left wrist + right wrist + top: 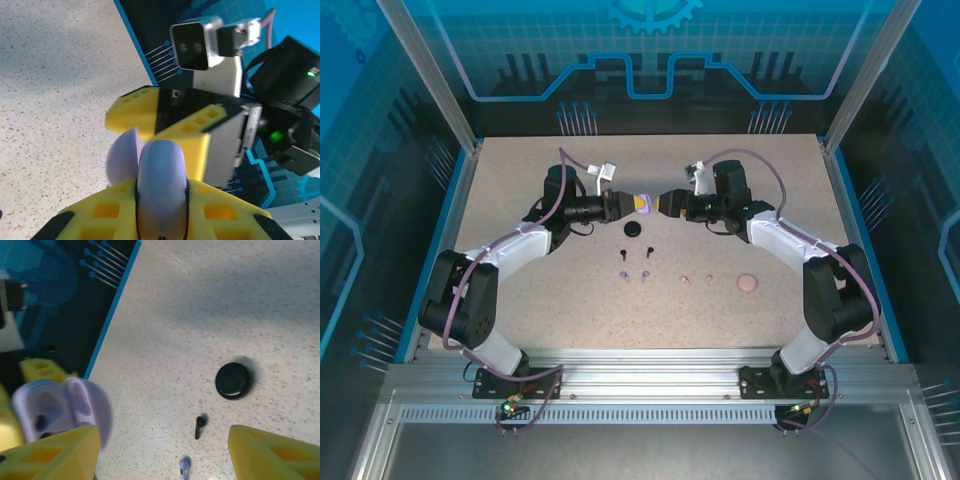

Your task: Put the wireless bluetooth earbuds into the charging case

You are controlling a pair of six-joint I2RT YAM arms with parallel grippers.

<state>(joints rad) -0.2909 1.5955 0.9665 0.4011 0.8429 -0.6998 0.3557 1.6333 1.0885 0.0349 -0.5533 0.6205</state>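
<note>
Preparation seems in hand: left end effector [628, 204] clenches the round lilac plastic charging case [161, 180], lid open, above the far middle of the speckled surface [520, 180], right end effector [658, 203] released beside it; next likely calls for passing the case to the right end effector before fetching tiny lilac earbuds [623, 277] lying toward its near edge.

Both arms [455, 295] are black, with white covers [520, 242] and lilac cables [572, 163]. The claw fingers [120, 115] are yellow with square holes.
</note>
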